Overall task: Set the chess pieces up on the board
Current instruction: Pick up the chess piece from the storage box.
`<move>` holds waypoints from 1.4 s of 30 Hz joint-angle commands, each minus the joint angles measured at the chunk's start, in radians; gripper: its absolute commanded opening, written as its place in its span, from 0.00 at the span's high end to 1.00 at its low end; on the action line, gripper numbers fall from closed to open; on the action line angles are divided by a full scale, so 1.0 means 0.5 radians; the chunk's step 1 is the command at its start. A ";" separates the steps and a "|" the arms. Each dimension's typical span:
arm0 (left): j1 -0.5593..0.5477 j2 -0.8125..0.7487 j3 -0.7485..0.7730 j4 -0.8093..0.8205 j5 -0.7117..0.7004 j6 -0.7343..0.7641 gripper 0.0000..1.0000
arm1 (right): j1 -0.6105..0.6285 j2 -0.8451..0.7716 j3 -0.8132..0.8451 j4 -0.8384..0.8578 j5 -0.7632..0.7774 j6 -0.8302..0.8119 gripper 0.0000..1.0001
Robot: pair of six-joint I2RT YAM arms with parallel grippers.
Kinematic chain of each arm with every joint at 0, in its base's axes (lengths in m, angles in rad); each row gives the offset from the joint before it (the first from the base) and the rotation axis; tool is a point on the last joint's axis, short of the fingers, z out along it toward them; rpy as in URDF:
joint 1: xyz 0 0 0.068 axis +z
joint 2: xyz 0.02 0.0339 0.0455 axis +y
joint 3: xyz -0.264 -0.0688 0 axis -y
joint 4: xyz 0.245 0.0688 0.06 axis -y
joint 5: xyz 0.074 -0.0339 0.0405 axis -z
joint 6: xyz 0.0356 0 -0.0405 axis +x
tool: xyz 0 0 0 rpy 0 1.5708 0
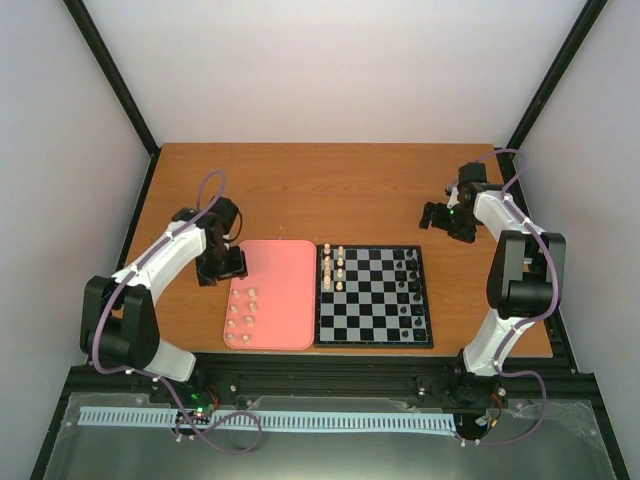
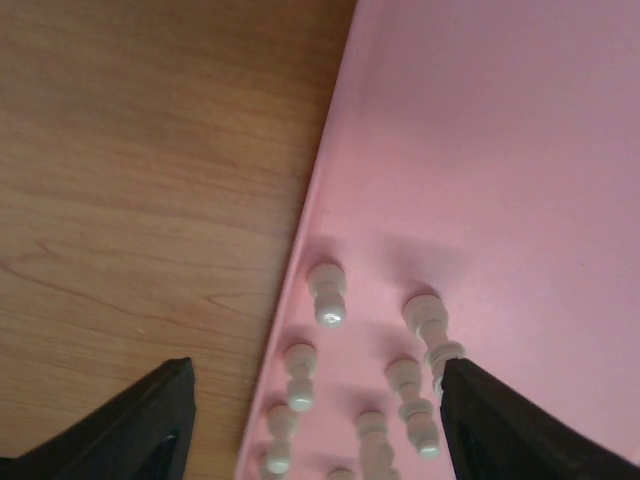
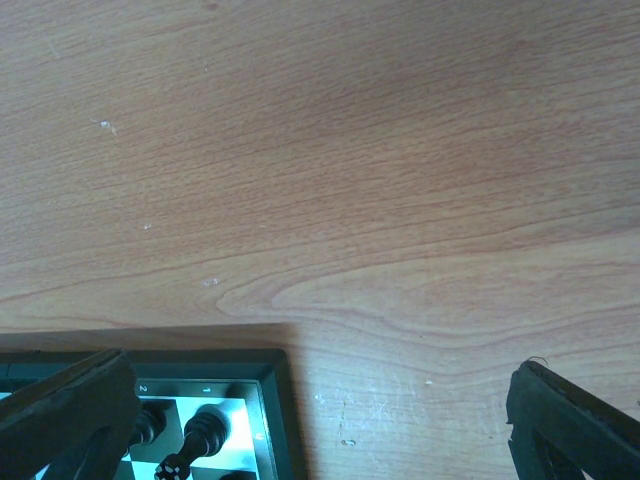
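Observation:
Several cream-white chess pieces (image 1: 241,314) stand on the left part of the pink tray (image 1: 285,290); several more (image 1: 334,268) stand on the far left squares of the board (image 1: 372,297). In the left wrist view the tray pieces (image 2: 327,292) lie between and below my open fingers. My left gripper (image 1: 224,266) hangs open and empty over the tray's far left edge. My right gripper (image 1: 446,220) is open and empty over bare table beyond the board's far right corner (image 3: 262,385).
Black chess pieces (image 1: 409,285) stand along the board's right columns, two of them in the right wrist view (image 3: 195,435). The pink tray abuts the board's left side. Bare wooden table (image 1: 330,190) lies beyond both.

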State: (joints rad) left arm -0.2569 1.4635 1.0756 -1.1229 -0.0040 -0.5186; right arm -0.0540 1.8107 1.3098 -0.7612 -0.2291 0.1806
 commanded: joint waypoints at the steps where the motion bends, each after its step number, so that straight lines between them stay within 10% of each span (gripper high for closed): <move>1: 0.011 0.000 -0.115 0.183 0.138 -0.062 0.38 | 0.016 -0.032 0.007 0.024 -0.004 -0.007 0.00; 35: 0.057 0.324 -0.236 0.328 0.137 -0.061 0.76 | 0.019 0.066 0.060 -0.002 0.016 -0.016 0.00; 42: 0.057 0.363 -0.179 0.316 0.128 -0.036 0.98 | 0.019 0.061 0.060 -0.011 0.030 -0.022 0.00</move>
State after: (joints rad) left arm -0.2398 1.6299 0.9588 -0.9657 0.0738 -0.5404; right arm -0.0502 1.8343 1.3178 -0.7643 -0.2211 0.1802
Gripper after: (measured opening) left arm 0.099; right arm 0.999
